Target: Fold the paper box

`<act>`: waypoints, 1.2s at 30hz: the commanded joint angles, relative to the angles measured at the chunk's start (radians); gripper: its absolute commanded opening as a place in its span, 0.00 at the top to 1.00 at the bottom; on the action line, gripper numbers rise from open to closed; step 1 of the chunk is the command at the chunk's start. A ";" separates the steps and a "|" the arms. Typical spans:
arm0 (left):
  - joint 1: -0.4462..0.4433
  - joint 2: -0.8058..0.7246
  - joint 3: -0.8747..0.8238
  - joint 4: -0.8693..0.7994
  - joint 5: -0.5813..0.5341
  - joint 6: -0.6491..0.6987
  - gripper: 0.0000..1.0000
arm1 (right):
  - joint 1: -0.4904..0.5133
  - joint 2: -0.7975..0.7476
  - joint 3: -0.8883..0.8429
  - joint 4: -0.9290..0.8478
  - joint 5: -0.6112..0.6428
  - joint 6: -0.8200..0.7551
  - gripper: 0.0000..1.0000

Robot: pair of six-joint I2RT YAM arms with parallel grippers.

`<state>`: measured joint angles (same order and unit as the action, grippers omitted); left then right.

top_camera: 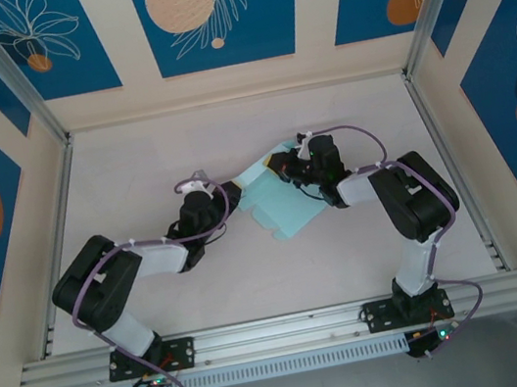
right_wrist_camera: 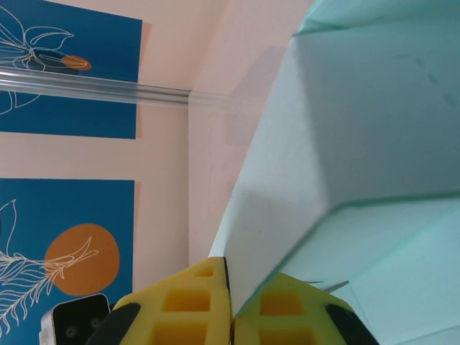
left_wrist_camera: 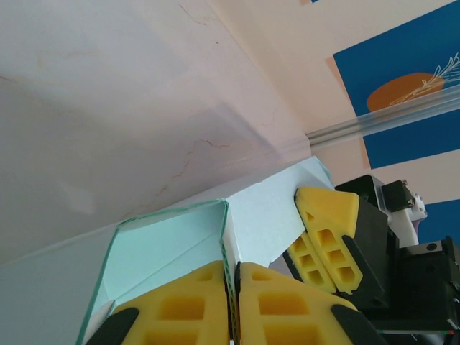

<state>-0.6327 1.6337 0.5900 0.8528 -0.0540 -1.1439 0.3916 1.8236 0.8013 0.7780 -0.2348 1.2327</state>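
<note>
The paper box (top_camera: 275, 201) is a pale light-blue card sheet, partly folded, lifted between both arms at the table's middle. My left gripper (top_camera: 230, 203) pinches its left edge. In the left wrist view its yellow fingers (left_wrist_camera: 233, 305) are shut on an upright card panel (left_wrist_camera: 266, 215), with a folded flap (left_wrist_camera: 165, 248) to the left. My right gripper (top_camera: 287, 171) is shut on the sheet's far right edge. In the right wrist view the card (right_wrist_camera: 345, 144) rises from between the closed yellow pads (right_wrist_camera: 231, 313). The right gripper's fingers (left_wrist_camera: 327, 237) also appear in the left wrist view, clamped on the same sheet.
The pale tabletop (top_camera: 135, 164) is bounded by aluminium rails (top_camera: 57, 237) and patterned blue and cream walls (top_camera: 209, 13). Both arm bases stand on the front rail (top_camera: 282, 334). Open table surface lies behind and to both sides of the grippers.
</note>
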 commanded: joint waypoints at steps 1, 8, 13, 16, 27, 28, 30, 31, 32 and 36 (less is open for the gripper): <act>0.021 0.012 -0.001 0.002 0.019 0.045 0.95 | 0.004 -0.007 -0.009 -0.121 0.011 -0.063 0.83; 0.027 -0.010 0.000 -0.063 0.022 0.099 0.97 | 0.006 -0.129 -0.026 -0.290 0.015 -0.139 0.57; 0.029 -0.028 0.002 -0.111 0.018 0.138 0.98 | 0.009 -0.268 -0.028 -0.477 0.012 -0.201 0.52; 0.031 -0.035 0.007 -0.134 0.015 0.147 0.98 | 0.006 -0.365 -0.019 -0.620 0.029 -0.271 0.52; 0.040 -0.040 0.031 -0.177 0.014 0.171 0.98 | -0.368 -0.485 0.047 -0.906 -0.102 -0.533 0.63; 0.040 -0.040 0.032 -0.178 0.014 0.172 0.98 | -0.405 -0.449 0.071 -0.914 -0.138 -0.554 0.63; 0.039 -0.042 0.031 -0.181 0.012 0.169 0.98 | -0.455 -0.350 0.150 -0.948 -0.220 -0.603 0.67; 0.040 -0.043 0.031 -0.182 0.012 0.170 0.98 | -0.464 -0.299 0.189 -0.954 -0.256 -0.627 0.68; 0.039 -0.043 0.032 -0.183 0.013 0.170 0.98 | -0.469 -0.242 0.242 -0.968 -0.294 -0.655 0.69; 0.039 -0.045 0.034 -0.189 0.010 0.173 0.98 | -0.470 0.004 0.463 -1.034 -0.381 -0.734 0.74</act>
<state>-0.6086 1.5978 0.6144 0.7238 -0.0399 -1.0100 -0.0822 1.7138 1.1507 -0.1692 -0.4736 0.5999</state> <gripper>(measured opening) 0.042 0.276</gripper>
